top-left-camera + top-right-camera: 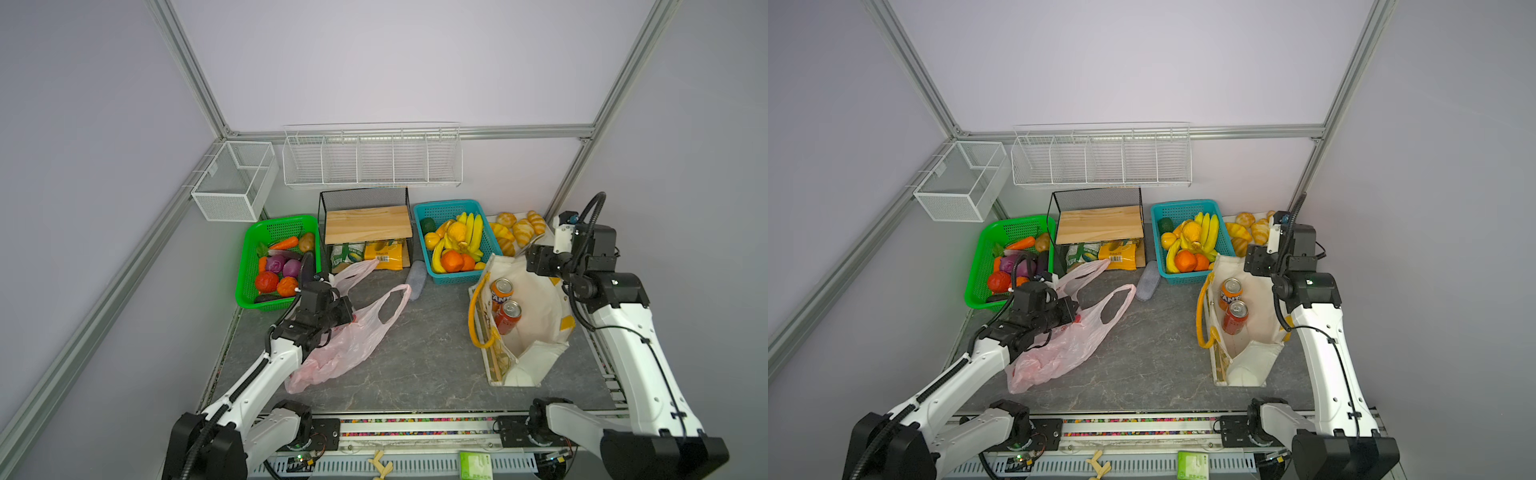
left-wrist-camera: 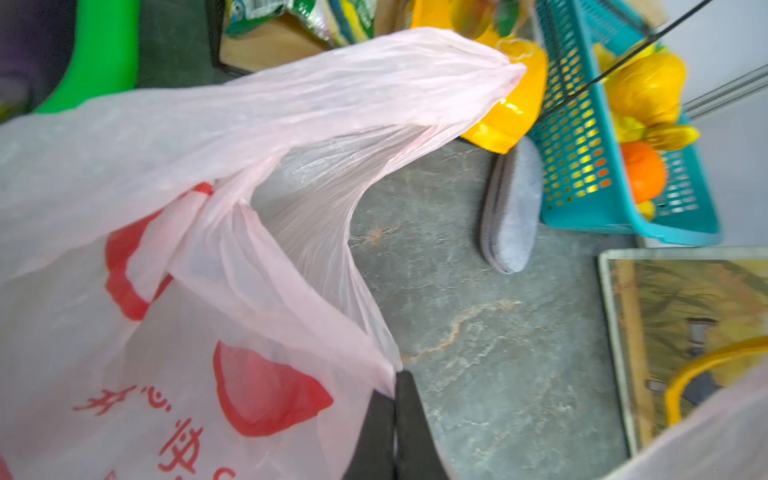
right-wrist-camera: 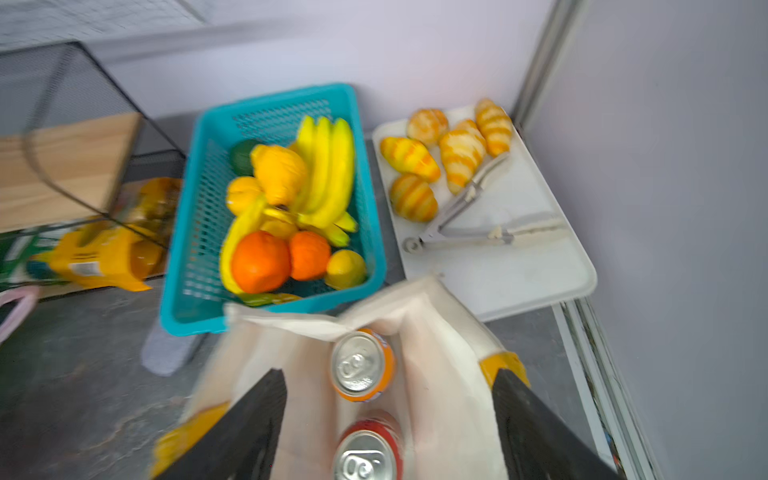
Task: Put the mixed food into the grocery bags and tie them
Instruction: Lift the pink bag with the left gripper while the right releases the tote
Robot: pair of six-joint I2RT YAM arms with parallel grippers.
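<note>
Tote (image 1: 536, 299): orange can (image 1: 500, 293) and red can (image 1: 508, 316) inside, tops showing, just ahead of the right jaws, which stand wide apart, holding nothing.
Pink bag (image 1: 353, 345): lying on desk (image 1: 436, 353), edge pinched in closed left jaws.
Green basket (image 1: 245, 266): vegetables (image 1: 276, 270), near left jaws.

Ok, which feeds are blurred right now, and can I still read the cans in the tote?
Right wrist view: motion blur throughout, worst on the mesh rack and yellow packet at left; red can lid still distinct. Left wrist view: pink bag print sharp, far edge smeared. Both top views: sharp and evenly lit; Fanta can label legible inside the tote.
</note>
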